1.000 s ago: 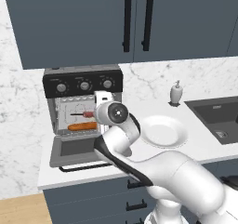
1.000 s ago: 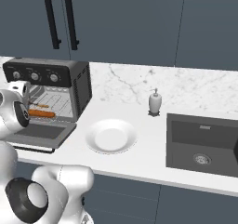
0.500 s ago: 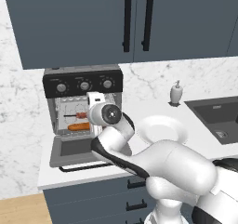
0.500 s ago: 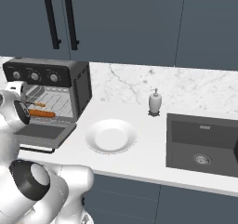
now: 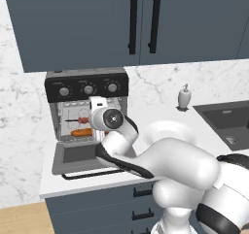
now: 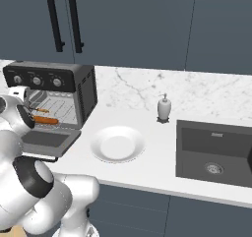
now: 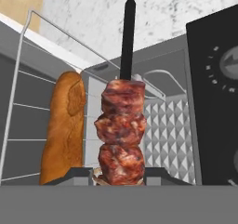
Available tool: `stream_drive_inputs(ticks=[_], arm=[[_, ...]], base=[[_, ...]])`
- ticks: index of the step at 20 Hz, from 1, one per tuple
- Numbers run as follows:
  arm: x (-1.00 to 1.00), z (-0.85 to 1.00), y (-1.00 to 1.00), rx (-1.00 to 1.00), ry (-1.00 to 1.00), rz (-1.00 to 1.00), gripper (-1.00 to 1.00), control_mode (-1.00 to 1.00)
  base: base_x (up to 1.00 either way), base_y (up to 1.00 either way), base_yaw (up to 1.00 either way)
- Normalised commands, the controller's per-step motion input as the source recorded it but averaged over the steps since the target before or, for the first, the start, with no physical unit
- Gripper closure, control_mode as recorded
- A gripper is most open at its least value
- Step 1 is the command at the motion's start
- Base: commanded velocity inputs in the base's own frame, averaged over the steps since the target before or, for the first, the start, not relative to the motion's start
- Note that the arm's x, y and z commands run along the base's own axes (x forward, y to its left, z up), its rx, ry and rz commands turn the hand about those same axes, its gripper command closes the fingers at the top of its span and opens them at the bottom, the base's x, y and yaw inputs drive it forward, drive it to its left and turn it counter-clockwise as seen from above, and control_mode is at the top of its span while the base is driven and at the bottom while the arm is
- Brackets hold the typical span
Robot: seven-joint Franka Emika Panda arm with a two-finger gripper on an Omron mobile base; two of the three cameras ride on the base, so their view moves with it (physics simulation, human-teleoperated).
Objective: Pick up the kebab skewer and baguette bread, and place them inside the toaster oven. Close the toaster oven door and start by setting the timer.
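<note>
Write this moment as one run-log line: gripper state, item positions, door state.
gripper: shut on kebab skewer, at oven mouth | baguette bread: on rack inside toaster oven | toaster oven door: open

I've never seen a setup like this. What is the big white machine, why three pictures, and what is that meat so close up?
The white machine is a robot arm in front of a kitchen counter. Two pictures come from cameras behind it, left and right; the third looks along its hand. Its small dark fingers are shut on the thin kebab skewer with red-brown meat chunks, held at the open boxy dark grey toaster oven. The orange-brown baguette loaf already lies on the wire rack inside. On the white counter sit a white plate and a soap dispenser, beside a dark sink.
</note>
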Motion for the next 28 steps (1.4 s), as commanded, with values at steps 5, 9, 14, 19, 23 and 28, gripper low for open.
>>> stream_drive_inputs(ticks=[5, 9, 14, 19, 23, 28], arm=[[0.12, -0.12, 0.00, 0.00, 0.00, 0.00, 1.00, -1.00], [0.07, -0.16, 0.00, 0.00, 0.00, 0.00, 1.00, -1.00], [0.08, -0.13, -0.01, 0.00, 0.00, 0.00, 1.00, -1.00], [0.09, -0.08, -0.05, 0.00, 0.00, 0.00, 1.00, -1.00], [0.10, -0.04, -0.02, 0.00, 0.00, 0.00, 1.00, -1.00], [0.09, 0.00, 0.00, 0.00, 0.00, 0.00, 1.00, -1.00]], base=[[0.00, 0.00, 0.00], [0.00, 0.00, 0.00], [0.00, 0.00, 0.00], [0.00, 0.00, 0.00], [0.00, 0.00, 0.00], [0.00, 0.00, 0.00]])
